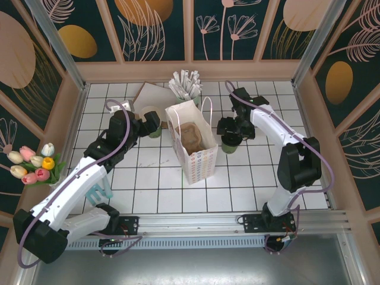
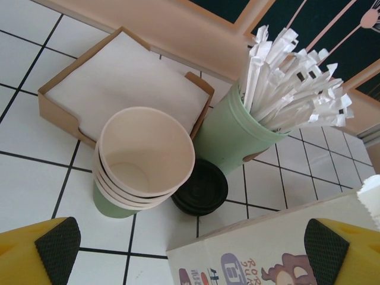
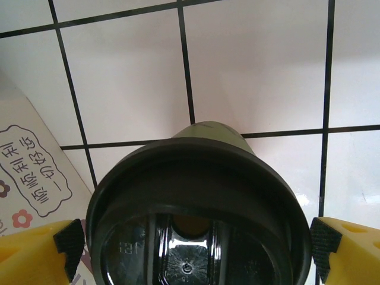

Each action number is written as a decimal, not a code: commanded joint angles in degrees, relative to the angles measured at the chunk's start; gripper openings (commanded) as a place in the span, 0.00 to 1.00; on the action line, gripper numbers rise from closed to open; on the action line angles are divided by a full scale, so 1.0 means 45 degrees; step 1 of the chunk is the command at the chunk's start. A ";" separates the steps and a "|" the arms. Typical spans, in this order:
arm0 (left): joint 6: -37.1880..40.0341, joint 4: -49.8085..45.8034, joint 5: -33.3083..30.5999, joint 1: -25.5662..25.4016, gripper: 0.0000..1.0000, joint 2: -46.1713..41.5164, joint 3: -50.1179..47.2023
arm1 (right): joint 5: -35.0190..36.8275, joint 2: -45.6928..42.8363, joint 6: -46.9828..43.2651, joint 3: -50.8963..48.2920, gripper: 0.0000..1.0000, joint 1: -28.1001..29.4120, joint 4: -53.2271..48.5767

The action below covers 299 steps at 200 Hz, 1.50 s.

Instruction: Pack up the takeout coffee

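Two white robot arms reach away from the near edge of a white tiled table (image 1: pixel 160 190). A bunch of pink, yellow and white tulips (image 1: pixel 32 163) sits at the table's left edge, beside the left arm.

A tall white paper carrier bag (image 1: pixel 199 160) with a printed pattern and thin handles stands upright and open-topped in the middle of the table, between the two arms. Something crumpled and brown lies inside it.

Just right of the bag stands the takeout coffee (image 3: pixel 196 196), a small dark green paper cup with a black round lid. It is upright on the tiles, outside the bag. The right gripper (image 3: pixel 196 243) straddles it with its jaws wide apart. One black finger pad (image 3: pixel 68 243) sits just beside the lid's rim on each side. Whether the pads touch the lid cannot be told.

Left of the bag, the left gripper (image 2: pixel 191 246) hangs above the tiles with its jaws spread wide and nothing between them.

Beyond it stands a stack of cream paper cups (image 2: pixel 145 157), mouths up. A flat black round lid (image 2: pixel 202 187) lies on the tiles, touching the stack's right side.

Farther back is a pale green cup (image 2: pixel 237 133) filled with white paper-wrapped sticks. To its left, a shallow brown cardboard tray (image 2: pixel 56 104) holds white napkins, close to the far wall.
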 commanded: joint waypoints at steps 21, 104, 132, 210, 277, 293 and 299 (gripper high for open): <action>0.0277 -0.0213 0.0070 0.0088 0.98 0.0283 0.0162 | -0.0210 0.0640 -0.0294 0.0739 0.99 0.0110 -0.1375; 0.0361 -0.0138 0.0206 0.0095 0.99 0.0479 -0.0050 | 0.0016 0.1438 -0.0254 0.1592 0.99 0.0157 -0.2539; 0.0454 -0.0140 0.0167 0.0085 0.99 0.0499 -0.0041 | -0.0034 0.1586 -0.0302 0.1787 0.99 0.0179 -0.2735; 0.0609 -0.0079 0.0129 0.0093 0.99 0.0674 0.0045 | -0.0119 0.1833 -0.0547 0.1638 0.98 0.0210 -0.2831; 0.0739 -0.0154 0.0109 0.0085 0.99 0.0809 0.0288 | 0.0040 0.1724 -0.0610 0.1960 0.78 0.0195 -0.2862; 0.0819 -0.0140 0.0054 0.0085 0.98 0.0836 0.0311 | 0.0107 0.1575 -0.0664 0.2058 0.77 0.0188 -0.2990; 0.0842 -0.0154 0.0018 0.0088 0.99 0.0831 0.0310 | 0.0137 0.1487 -0.0674 0.2061 0.76 0.0182 -0.3018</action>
